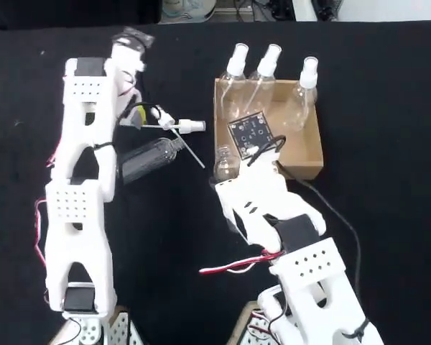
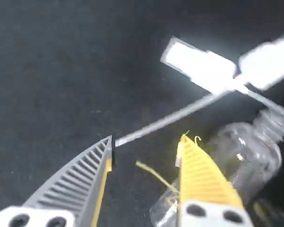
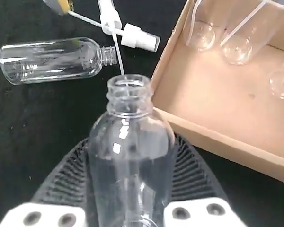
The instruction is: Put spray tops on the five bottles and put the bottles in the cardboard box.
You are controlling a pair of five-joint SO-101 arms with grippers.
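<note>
Black table (image 1: 388, 86). The right claw (image 3: 132, 142) clamps an uncapped bottle (image 3: 129, 94) upright off the box's (image 1: 309, 162) near corner, probably presenting its neck for capping. The left claw (image 2: 146, 142), parted and empty, sits at a spray top's (image 2: 203, 66) tube beside the lying bottle (image 1: 147, 159). Three capped bottles (image 1: 262, 79) stand boxed.

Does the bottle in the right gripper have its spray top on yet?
No, the bottle held in the right gripper has a bare, open threaded neck in the right wrist view.
</note>
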